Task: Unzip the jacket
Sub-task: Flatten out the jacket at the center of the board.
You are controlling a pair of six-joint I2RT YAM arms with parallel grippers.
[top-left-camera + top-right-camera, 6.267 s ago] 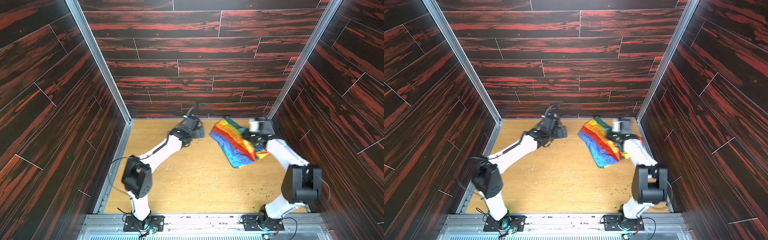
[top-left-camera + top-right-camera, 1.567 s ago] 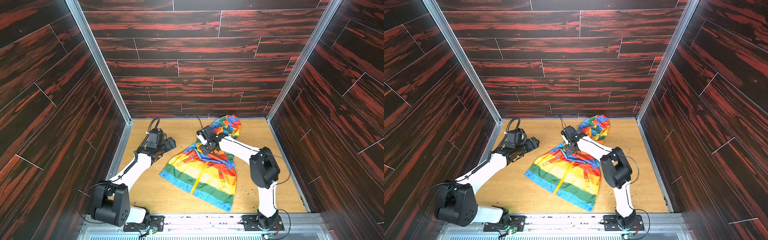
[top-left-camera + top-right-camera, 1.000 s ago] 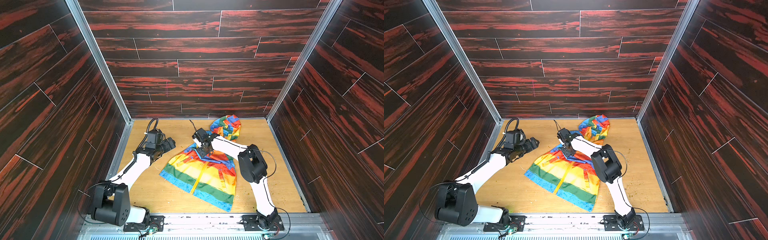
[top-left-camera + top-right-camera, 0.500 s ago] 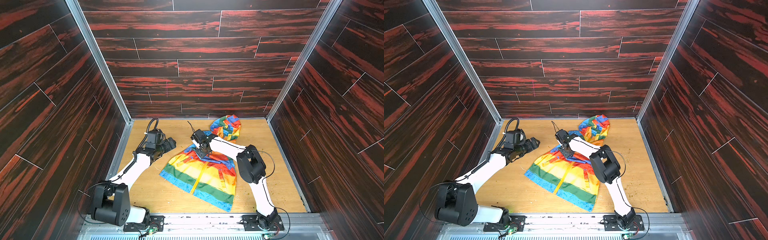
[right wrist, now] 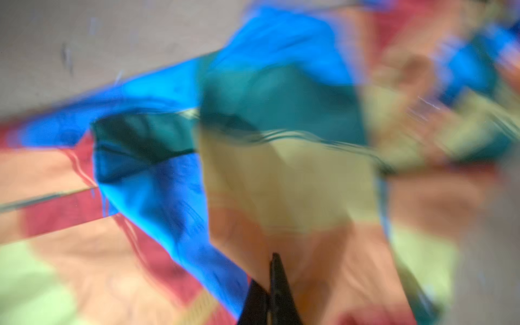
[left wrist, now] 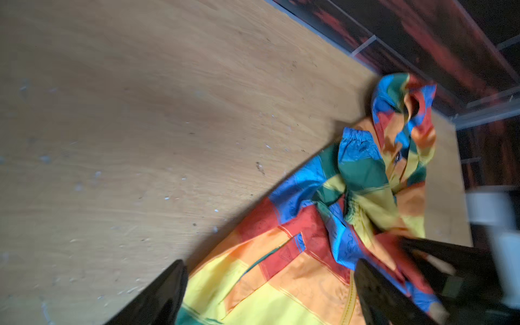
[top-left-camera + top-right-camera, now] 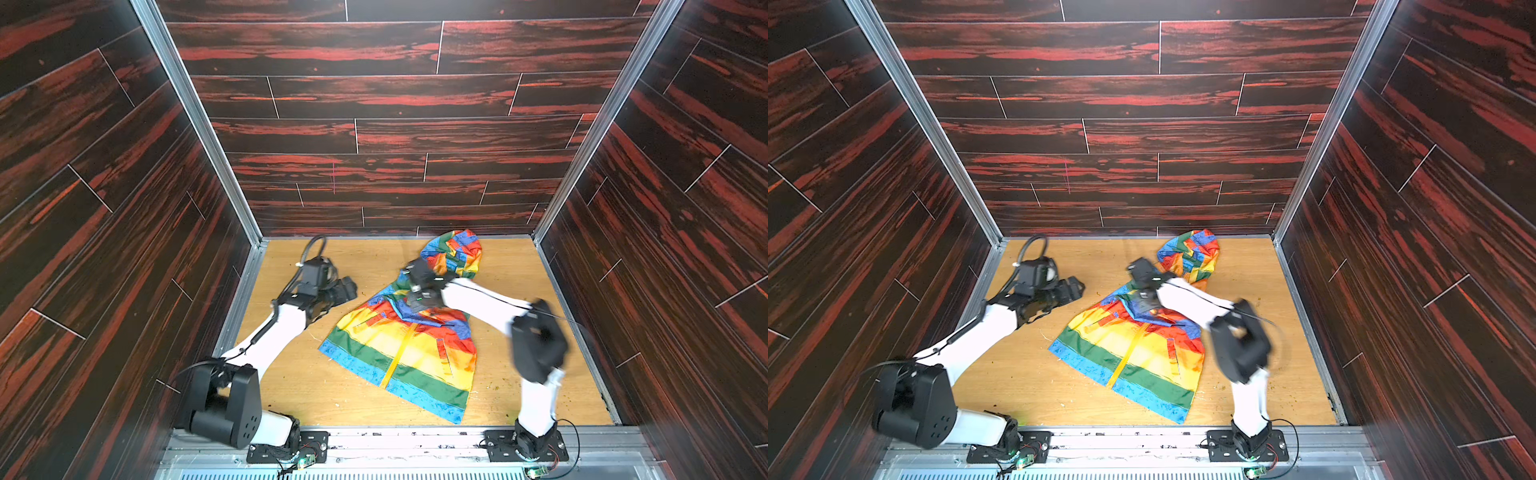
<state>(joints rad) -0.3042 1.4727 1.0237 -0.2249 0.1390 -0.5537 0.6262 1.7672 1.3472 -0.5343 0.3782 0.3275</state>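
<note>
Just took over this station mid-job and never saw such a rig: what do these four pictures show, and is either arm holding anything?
Two white robot arms, left and right, with two-finger grippers stand at the near edge of a wooden table inside a dark panelled booth. Both top views look down on the whole scene; the other two pictures come from a camera on each arm's wrist. A rainbow-striped jacket lies flat on the table, hood toward the back wall, its yellow zipper closed where it shows. The left gripper is open and empty, beside the jacket. The right gripper is shut, down at the jacket's collar; its wrist picture is too blurred to tell whether it pinches anything.
</note>
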